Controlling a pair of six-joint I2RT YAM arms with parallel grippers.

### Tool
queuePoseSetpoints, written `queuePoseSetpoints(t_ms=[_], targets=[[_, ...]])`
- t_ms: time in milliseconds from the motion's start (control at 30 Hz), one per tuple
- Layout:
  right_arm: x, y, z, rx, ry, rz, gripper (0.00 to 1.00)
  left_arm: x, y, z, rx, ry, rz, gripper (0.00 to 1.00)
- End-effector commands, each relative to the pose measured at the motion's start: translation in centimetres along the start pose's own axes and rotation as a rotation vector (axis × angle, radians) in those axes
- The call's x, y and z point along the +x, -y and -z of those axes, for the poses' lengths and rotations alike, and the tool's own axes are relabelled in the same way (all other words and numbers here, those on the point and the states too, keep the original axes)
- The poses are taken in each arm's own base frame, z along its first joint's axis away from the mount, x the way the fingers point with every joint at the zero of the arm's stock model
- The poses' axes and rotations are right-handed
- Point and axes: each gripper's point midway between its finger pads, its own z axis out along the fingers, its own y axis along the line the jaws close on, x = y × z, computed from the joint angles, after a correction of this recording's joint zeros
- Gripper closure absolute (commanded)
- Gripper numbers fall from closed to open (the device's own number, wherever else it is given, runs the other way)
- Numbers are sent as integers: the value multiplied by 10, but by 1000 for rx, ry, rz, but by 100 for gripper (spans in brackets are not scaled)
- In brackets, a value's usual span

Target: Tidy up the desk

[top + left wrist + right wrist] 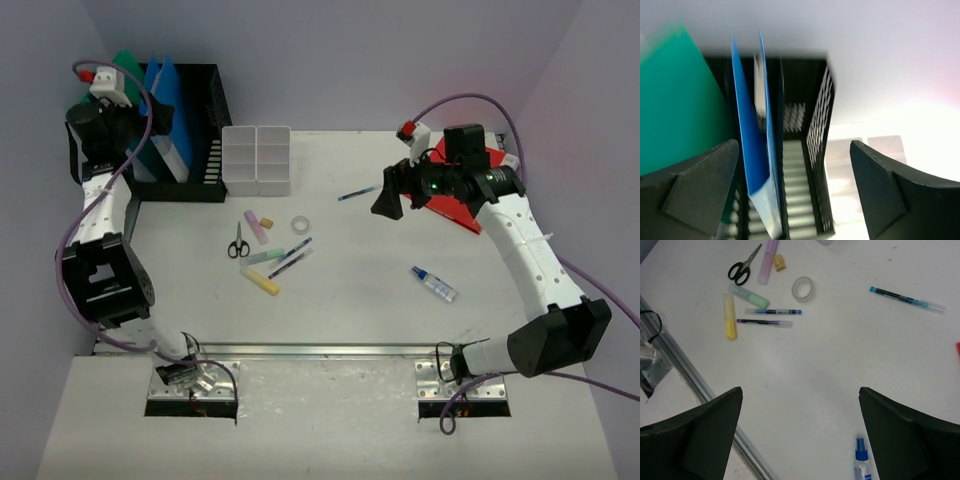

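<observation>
Standing upright in black rack (205, 110): green folder (675, 100), blue folders (747, 125). Left gripper (795, 170), right gripper (800, 410) released. Bottle (434, 283) label unreadable.

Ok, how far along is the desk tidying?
Done: blue folders and green folder stand in the file rack. In hand: nothing; left claw over the rack and right claw both open. Left: scissors, highlighters, pens, tape, glue bottle and red folder lie on the desk.
</observation>
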Motion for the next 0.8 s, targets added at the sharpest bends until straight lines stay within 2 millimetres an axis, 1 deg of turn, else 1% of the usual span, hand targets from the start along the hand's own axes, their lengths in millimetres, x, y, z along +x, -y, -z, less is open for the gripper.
queuePoseSetpoints(t_ms=[0,33,67,100,133,167,200,300,367,433,500,567,600,667,700,733,767], targets=[[-2,30,16,109,49,1,1,-146,30,59,-61,285,-81,6],[1,36,18,126,48,-5,1,-157,33,65,-74,300,-90,4],[5,48,21,160,45,-15,1,-165,38,72,-75,291,-99,2],[10,62,26,202,40,-28,1,-167,44,79,-66,263,-105,1],[14,71,29,231,37,-37,1,-165,51,84,-42,240,-109,2],[16,76,31,244,38,-43,1,-166,58,87,-15,236,-125,2],[22,87,33,280,37,-46,1,-155,71,93,34,194,-145,5],[36,112,40,361,33,-69,1,-107,99,97,144,63,-196,15],[46,125,43,385,28,-109,1,-65,115,96,189,-37,-210,21],[56,140,48,404,19,-167,1,-25,136,97,224,-120,-223,24],[68,161,55,440,3,-211,2,11,167,101,296,-173,-238,25],[80,183,64,500,-13,-199,5,31,184,103,321,-195,-245,24],[86,191,67,517,-24,-162,11,40,192,104,338,-204,-242,24],[94,198,67,527,-53,-74,20,50,202,104,363,-217,-229,24],[105,203,64,520,-93,42,29,59,210,103,382,-228,-211,24],[110,204,64,513,-110,96,35,59,211,102,385,-226,-206,24],[110,207,63,516,-112,170,41,65,212,100,388,-238,-188,24]])
